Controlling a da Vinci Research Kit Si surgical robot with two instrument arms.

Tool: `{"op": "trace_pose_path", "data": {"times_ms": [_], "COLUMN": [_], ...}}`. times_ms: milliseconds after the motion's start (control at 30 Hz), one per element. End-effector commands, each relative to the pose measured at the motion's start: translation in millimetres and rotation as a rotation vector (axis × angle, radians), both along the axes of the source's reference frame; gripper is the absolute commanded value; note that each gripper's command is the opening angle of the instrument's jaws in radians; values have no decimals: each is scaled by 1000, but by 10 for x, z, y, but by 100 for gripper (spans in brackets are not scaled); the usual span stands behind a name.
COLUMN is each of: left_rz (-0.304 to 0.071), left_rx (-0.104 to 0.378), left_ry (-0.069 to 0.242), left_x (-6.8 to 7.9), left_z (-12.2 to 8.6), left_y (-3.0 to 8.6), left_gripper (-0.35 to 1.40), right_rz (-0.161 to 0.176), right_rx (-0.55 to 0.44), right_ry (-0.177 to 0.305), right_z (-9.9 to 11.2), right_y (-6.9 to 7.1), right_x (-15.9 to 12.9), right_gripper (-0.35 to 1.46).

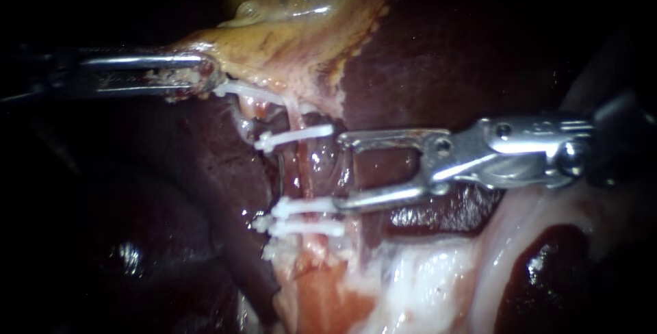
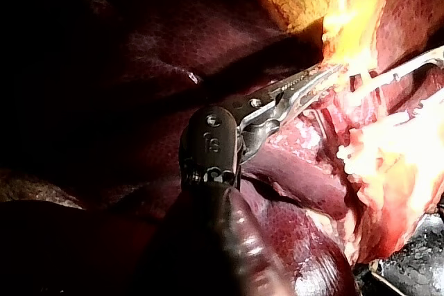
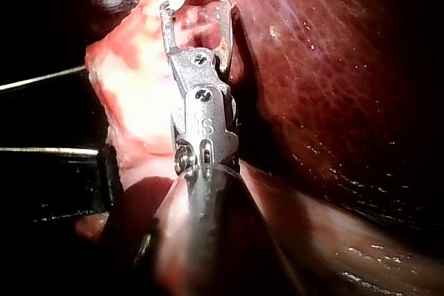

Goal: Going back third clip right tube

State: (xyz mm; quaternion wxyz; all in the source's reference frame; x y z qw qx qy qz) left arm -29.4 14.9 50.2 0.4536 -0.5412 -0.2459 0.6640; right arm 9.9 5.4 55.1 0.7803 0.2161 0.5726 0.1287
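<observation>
Gaping empty, right pincer (image 1: 339, 170) faces clips (image 1: 294, 137) the endoscope alone shows whole; left pincer (image 1: 207, 72) grips gallbladder (image 1: 287, 40).

Backdrop, endoscope view: the liver (image 1: 479, 40) fills the field behind the work, dark red-brown, wet and finely mottled. Lighting: one strong source directed at the middle of the field. Brightness falls off sharply, and the margins (image 1: 75, 5) are black with no detail discernible. Wet highlights (image 1: 130, 255) noted on the liver at lower left.

Left wrist view: the liver lies mostly in shadow and carries one small glint (image 2: 195, 76). Past the brightly lit tissue lies a dark glistening surface (image 2: 409, 272), nature not determinable.

Right wrist view: the liver is lit to a warm brown, speckled with fine reflections. Well apart from it is a black area (image 3: 48, 185) crossed by two thin bright lines (image 3: 41, 78), identity unclear
</observation>
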Motion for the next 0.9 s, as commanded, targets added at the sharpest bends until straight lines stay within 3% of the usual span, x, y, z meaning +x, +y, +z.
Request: {"op": "trace_pose_path", "data": {"times_ms": [33,200,400,767,900], "left_rz": [1,0,-5,3,10], "left_rx": [0,0,-3,-17,-18], "left_ry": [0,0,3,11,12], "left_x": [0,-2,-13,-42,-49], "left_z": [0,1,8,49,54], "left_y": [0,1,1,-3,-6], "left_gripper": [-35,-35,-35,-35,-35], "right_rz": [-5,-17,28,32,32], "right_rx": [-8,-40,-65,-67,-68], "right_ry": [3,-1,-25,-28,-28], "right_z": [-1,-6,-9,-15,-16], "right_y": [-1,-4,1,8,8], "right_x": [-5,-23,-36,-45,-45], "right_gripper": [49,49,50,50,50]}}
